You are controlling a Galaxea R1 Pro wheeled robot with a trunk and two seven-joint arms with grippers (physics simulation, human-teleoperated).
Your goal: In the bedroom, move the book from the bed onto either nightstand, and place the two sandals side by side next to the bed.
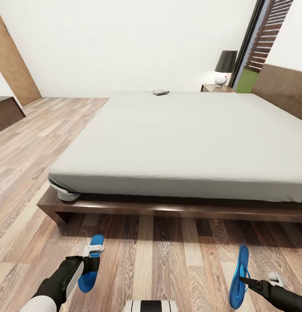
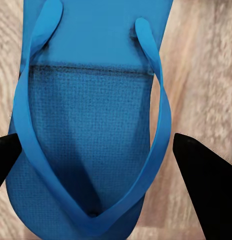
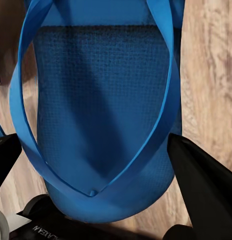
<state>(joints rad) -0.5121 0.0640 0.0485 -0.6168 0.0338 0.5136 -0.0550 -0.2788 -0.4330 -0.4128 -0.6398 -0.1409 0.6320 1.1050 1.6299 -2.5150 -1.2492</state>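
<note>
- Bed (image 1: pixel 190 138) fills the middle of the head view: pale mattress on a dark wood frame, wood-plank floor (image 1: pixel 168 260) in front of it.
- Book (image 1: pixel 160 92) lies on the far edge of the mattress, flat.
- Nightstand (image 1: pixel 217 88) sits at the far right corner of the bed, carrying a lamp (image 1: pixel 224 68) with a dark shade.
- Left sandal (image 1: pixel 90 271) is low in the head view near the bed's front left corner, apart from the frame. Left gripper (image 1: pixel 91 264) sits over it.
- Left wrist view: left sandal (image 2: pixel 91 125) sits between the two dark fingers (image 2: pixel 206 185); jaws spread at either side, contact with the sole's edges not clear.
- Right sandal (image 1: pixel 239 277) is tilted on its edge, well apart from the left one. Right gripper (image 1: pixel 251 282) has its dark fingertip at the sandal's side.
- Right wrist view: right sandal (image 3: pixel 103 115) lies between the fingers (image 3: pixel 201 185), one finger against its edge. Cannot tell whether the grip is closed.
</note>
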